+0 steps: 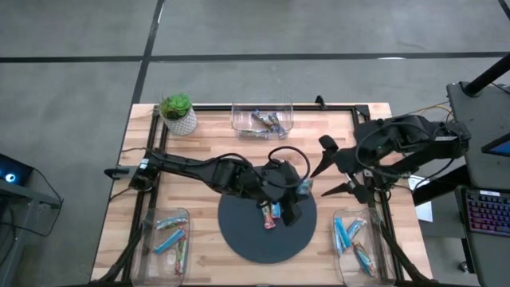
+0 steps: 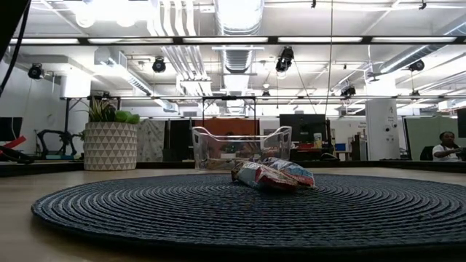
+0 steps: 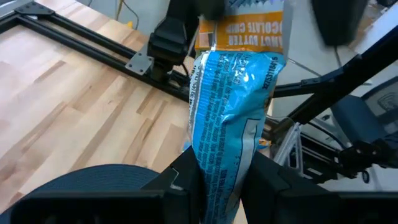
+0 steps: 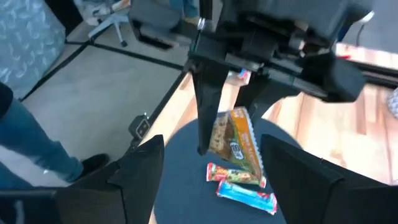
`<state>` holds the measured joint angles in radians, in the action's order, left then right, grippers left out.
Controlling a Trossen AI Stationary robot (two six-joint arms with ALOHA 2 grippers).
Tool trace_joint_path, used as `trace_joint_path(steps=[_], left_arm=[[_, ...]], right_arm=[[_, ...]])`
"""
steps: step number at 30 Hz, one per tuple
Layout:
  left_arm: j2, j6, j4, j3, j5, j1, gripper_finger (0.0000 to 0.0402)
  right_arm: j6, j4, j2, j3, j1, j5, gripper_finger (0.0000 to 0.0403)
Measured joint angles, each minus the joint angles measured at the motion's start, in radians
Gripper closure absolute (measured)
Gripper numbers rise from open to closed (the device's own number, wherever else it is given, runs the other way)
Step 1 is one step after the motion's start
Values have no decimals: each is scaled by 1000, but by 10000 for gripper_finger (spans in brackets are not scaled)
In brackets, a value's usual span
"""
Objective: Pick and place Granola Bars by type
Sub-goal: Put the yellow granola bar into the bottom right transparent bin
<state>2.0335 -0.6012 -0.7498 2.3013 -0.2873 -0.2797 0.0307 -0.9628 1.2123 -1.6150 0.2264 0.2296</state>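
Left gripper (image 3: 221, 180) is clamped narrow on a blue-wrapped granola bar (image 3: 231, 118), fingers (image 3: 186, 177) pinching its lower end, bar standing up between them. Top of that wrapper has an orange band w/ print. In the high view the left gripper (image 1: 296, 195) sits over the right part of the dark round mat (image 1: 247, 239), bar only a small blue speck there.

Right gripper (image 4: 211, 165) is spread wide, nothing held. High view puts it (image 1: 339, 177) just off the mat's right side, above the front-right bin (image 1: 358, 239).

Right wrist view shows what the others don't: the left arm from the front w/ the held bar's orange face (image 4: 236, 146), and two more bars flat on the mat under it, a red one (image 4: 233, 174) and a blue one (image 4: 245, 194), touching.

Low view: no grippers seen, just a couple of bars (image 2: 273, 175) on the mat (image 2: 218, 211), a clear bin (image 2: 240, 145) behind, potted plant (image 2: 109, 138) left, a person (image 2: 444, 145) far right in the room.

High view also shows bars in the back bin (image 1: 263, 121) and front-left bin (image 1: 167, 235).
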Motion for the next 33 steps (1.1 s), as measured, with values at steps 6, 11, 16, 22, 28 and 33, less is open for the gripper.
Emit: trace_joint_path(steps=[6,11,16,22,28,33], left_arm=[[0,11,43,0,17,1,333],[0,12,52,0,18,1,333],[0,12,70,-1,20,4,333],[0,25,113,-17,26,5,333],[0,24,114,-17,28,6,333],[0,23,114,-17,28,6,333]], right_arm=[[10,-7,21,0,0,7,147],[15,6,26,0,0,8,152],[6,9,32,0,0,10,154],[6,12,42,0,0,14,154],[3,13,47,0,0,15,161],[3,13,48,0,0,15,198]])
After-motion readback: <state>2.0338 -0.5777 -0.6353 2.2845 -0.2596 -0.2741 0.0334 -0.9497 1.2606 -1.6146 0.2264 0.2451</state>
